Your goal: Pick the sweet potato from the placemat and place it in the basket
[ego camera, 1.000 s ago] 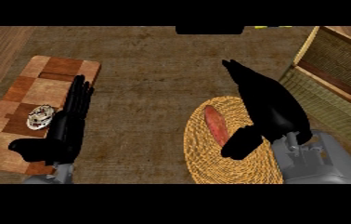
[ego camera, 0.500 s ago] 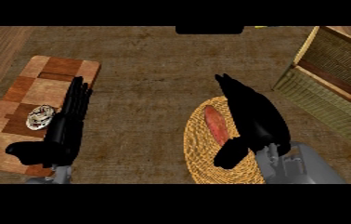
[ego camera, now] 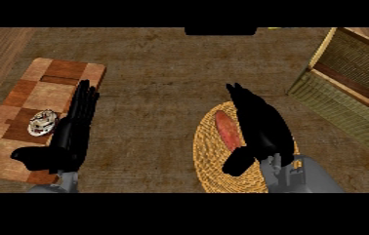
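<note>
The reddish-orange, elongated sweet potato (ego camera: 228, 130) lies on the round woven straw placemat (ego camera: 209, 166), on its left-centre part. Long axis runs nearly up-down in the head view, w/ the far end tipped a bit to the left and the near end toward the robot; near end is hidden under the thumb of the right hand.

The black right hand (ego camera: 261, 129) sits over the placemat just right of the sweet potato, fingers long and fairly straight, pointing up-left, thumb hanging down below the vegetable. Fingers run alongside the potato; can't tell if they touch it. Hand is open, nothing gripped.

The tan wicker basket (ego camera: 338, 85) w/ a wooden rim stands at the upper right, well apart from the placemat, partly cut by the view's edge. Bare brown counter top (ego camera: 158, 83) lies between placemat and basket.

On the left, a checkered brown-and-tan wooden board (ego camera: 43, 90) carries a small pale, speckled round item (ego camera: 42, 123); can't tell what it is. The black left hand (ego camera: 71, 131) rests beside it on the board's right edge, fingers straight, pointing up, holding nothing.
</note>
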{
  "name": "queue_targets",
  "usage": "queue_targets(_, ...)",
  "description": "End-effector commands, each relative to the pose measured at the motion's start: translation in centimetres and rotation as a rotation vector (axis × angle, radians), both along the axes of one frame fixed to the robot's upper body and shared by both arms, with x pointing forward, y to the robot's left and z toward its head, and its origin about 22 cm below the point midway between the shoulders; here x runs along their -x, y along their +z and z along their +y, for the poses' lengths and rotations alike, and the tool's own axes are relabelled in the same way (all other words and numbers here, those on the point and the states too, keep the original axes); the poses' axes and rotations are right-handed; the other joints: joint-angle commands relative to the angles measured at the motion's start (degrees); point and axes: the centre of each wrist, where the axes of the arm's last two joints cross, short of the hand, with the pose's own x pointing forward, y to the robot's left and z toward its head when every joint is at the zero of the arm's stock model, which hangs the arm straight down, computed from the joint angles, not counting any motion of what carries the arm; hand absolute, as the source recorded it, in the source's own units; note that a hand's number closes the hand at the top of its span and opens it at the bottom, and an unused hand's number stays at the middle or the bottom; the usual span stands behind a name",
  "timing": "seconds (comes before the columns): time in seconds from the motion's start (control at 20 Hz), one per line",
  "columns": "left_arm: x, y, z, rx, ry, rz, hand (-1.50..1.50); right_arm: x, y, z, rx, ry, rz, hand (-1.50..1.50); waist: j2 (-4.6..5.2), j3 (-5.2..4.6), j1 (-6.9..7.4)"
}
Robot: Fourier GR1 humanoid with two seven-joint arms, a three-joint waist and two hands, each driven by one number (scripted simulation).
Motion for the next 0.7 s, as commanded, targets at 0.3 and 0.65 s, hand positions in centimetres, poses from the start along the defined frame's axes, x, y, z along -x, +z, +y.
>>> queue_targets(0.3,1.0,0.4,0.6,0.002,0.006,-0.006,0.00,-0.5,-2.4,0.7,0.069,-0.132,0.043,-1.50,0.02,0.02,0.27)
queue_targets(0.65,-0.4,0.7,-1.0,-0.004,0.006,-0.001,0.00,1.8,-3.5,2.3,0.079,-0.123,0.070,-1.50,-0.04,0.02,-0.10)
